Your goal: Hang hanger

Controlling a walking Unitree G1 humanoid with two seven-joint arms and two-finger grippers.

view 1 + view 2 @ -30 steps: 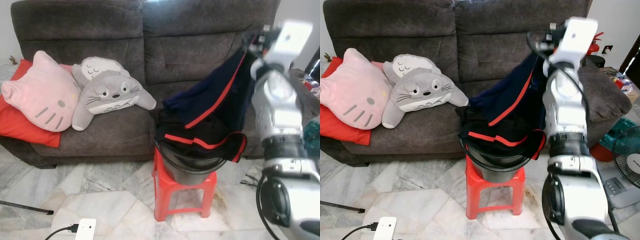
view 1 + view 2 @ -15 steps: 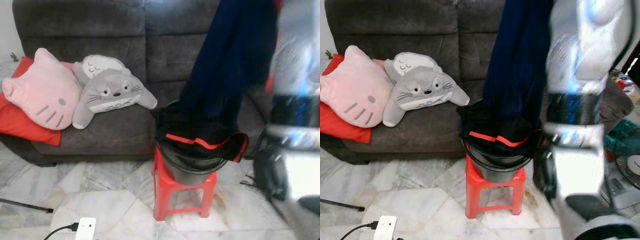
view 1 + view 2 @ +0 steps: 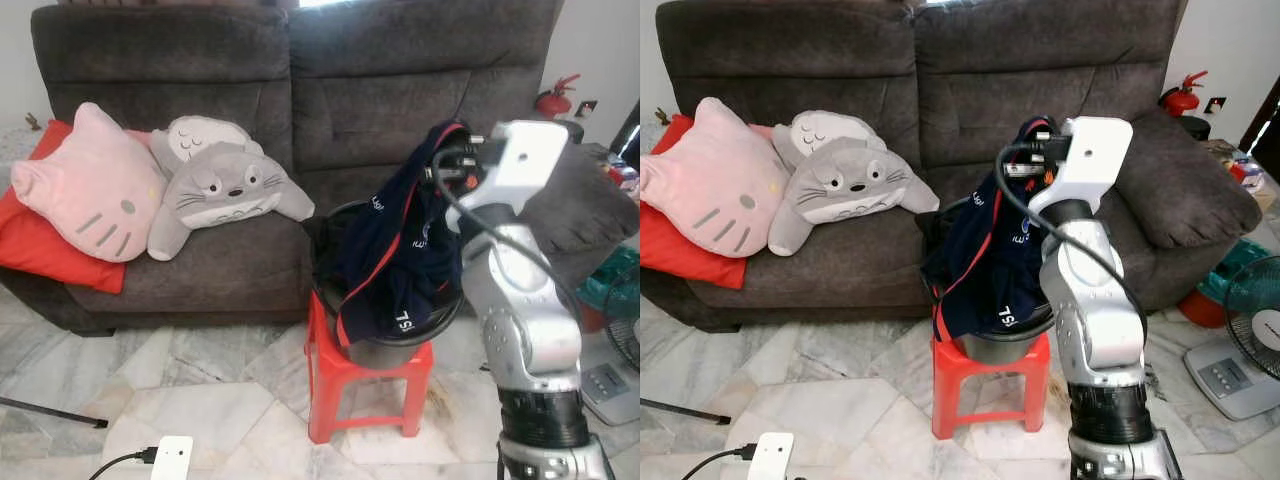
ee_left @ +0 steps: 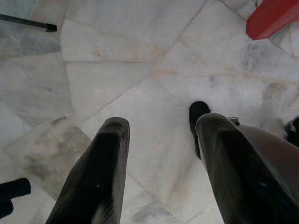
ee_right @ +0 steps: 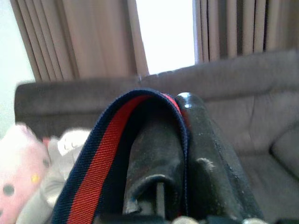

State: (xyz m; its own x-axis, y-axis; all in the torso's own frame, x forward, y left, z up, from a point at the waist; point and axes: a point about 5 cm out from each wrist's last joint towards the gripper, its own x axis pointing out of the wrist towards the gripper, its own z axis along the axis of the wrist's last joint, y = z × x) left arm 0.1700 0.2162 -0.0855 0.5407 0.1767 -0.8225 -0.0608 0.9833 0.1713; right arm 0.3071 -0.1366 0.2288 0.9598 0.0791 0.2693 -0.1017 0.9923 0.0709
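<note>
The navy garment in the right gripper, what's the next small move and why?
Probably lower it a little further. The right gripper is shut on the navy garment, and its lower part hangs into the black bucket on the red stool, so it likely needs to go lower to lay the rest in.

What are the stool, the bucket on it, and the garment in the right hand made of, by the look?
Red stool: moulded plastic, likely; uniform colour, slight sheen.
Black bucket: probably plastic, smooth and glossy at the rim; metal cannot be ruled out.
Navy garment with red stripes: thin synthetic sports fabric, it seems; drapes limply, white printed lettering. The right hand is shut on its red-striped edge.
</note>
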